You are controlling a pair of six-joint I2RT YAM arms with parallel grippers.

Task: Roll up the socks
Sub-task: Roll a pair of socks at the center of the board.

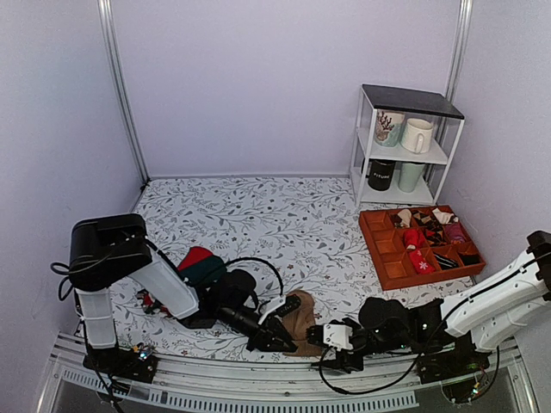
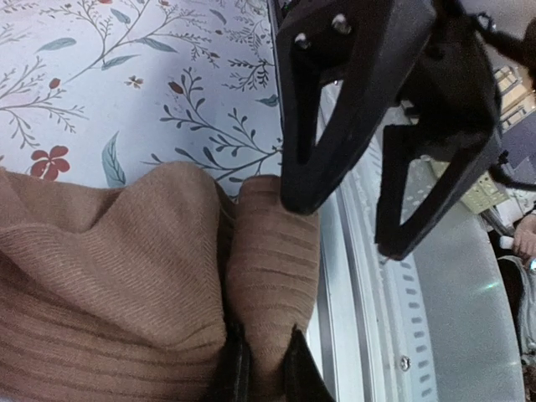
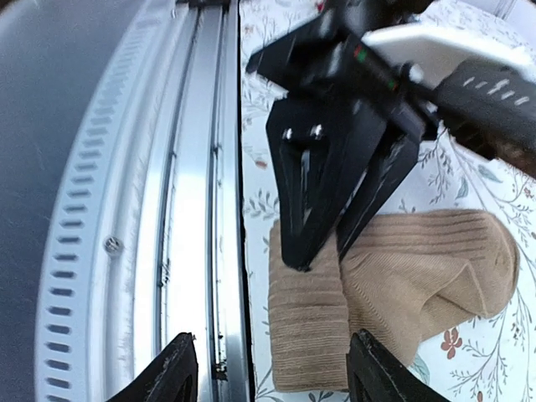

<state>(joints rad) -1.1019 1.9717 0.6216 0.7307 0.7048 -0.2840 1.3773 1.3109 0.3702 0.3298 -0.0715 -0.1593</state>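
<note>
The tan-brown socks [image 1: 300, 325] lie bunched at the table's near edge, between the two arms. In the left wrist view the ribbed cuff end [image 2: 272, 285] is pinched between my left gripper's fingers [image 2: 237, 368]. My left gripper [image 1: 280, 337] is shut on that cuff. My right gripper [image 1: 327, 337] is open just right of the socks. In the right wrist view the socks [image 3: 368, 301] lie ahead between its wide-spread fingertips [image 3: 172, 373], with the left gripper [image 3: 335, 180] on top of them.
Red and dark green socks [image 1: 201, 267] lie by the left arm. An orange tray [image 1: 385, 258] of small rolled socks sits at right, below a white shelf [image 1: 405, 142] of mugs. The metal table rail [image 3: 197, 209] runs just beside the socks.
</note>
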